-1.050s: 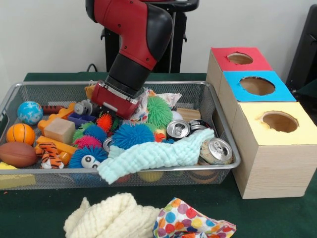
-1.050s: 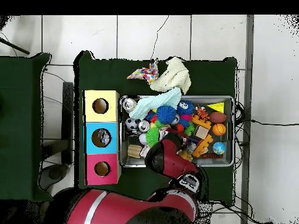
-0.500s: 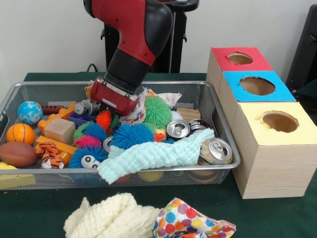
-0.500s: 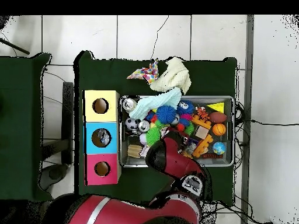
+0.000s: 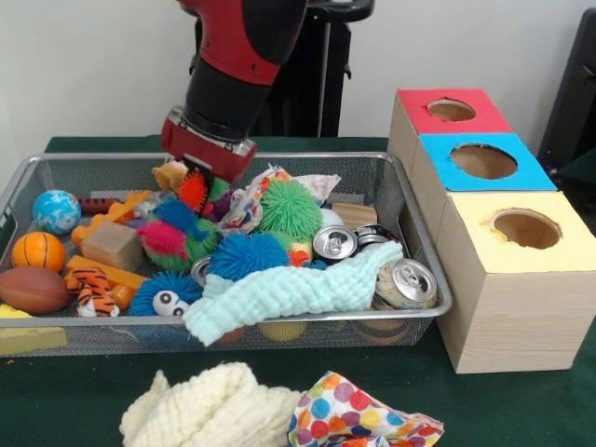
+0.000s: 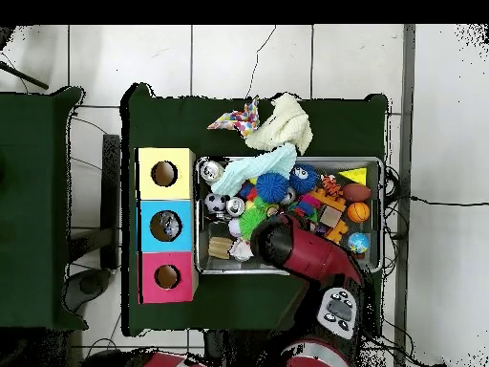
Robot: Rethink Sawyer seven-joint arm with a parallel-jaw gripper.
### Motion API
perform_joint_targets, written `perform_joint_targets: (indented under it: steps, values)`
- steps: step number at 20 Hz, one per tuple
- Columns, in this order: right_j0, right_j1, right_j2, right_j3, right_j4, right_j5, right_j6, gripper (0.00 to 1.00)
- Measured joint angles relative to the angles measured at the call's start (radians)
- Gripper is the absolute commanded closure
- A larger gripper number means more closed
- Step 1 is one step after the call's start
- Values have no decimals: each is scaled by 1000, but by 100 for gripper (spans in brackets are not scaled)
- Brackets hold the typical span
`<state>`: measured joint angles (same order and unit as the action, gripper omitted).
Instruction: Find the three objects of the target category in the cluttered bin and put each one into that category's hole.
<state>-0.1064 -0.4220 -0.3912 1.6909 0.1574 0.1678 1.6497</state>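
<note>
While the red and black arm hangs over the far left part of the wire mesh bin, its jaws sit at the orange-red tuft of a multicoloured spiky rubber toy that rides above the heap. The toy looks pinched from above, but the fingers are hidden behind it, so I cannot tell how far the jaws are closed or whether they truly have it. The overhead view shows only the arm covering that spot.

Other spiky balls lie loose below: a green one and a blue one.

The likely step is lifting the toy toward the three boxes on the dark green tabletop, topped red, blue and yellow. Which hole suits the toy is not shown.

Risks, as I judge them: soft spines could slip from a shallow pinch and drop the toy back into the clutter; the patterned cloth just beside it may snag and trail; a hole's rim could catch the spines.
</note>
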Motion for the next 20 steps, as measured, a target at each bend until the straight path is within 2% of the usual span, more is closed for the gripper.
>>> perform_joint_targets:
  steps: [1, 4, 13, 20]
  values:
    - [-16, -20, 0, -21, -26, 48, 0, 100]
    - [-41, -46, 0, -46, -63, 78, 0, 100]
    - [-87, -125, 1, -103, -144, 119, 0, 100]
    - [-87, -178, 4, -161, -175, 275, 0, 100]
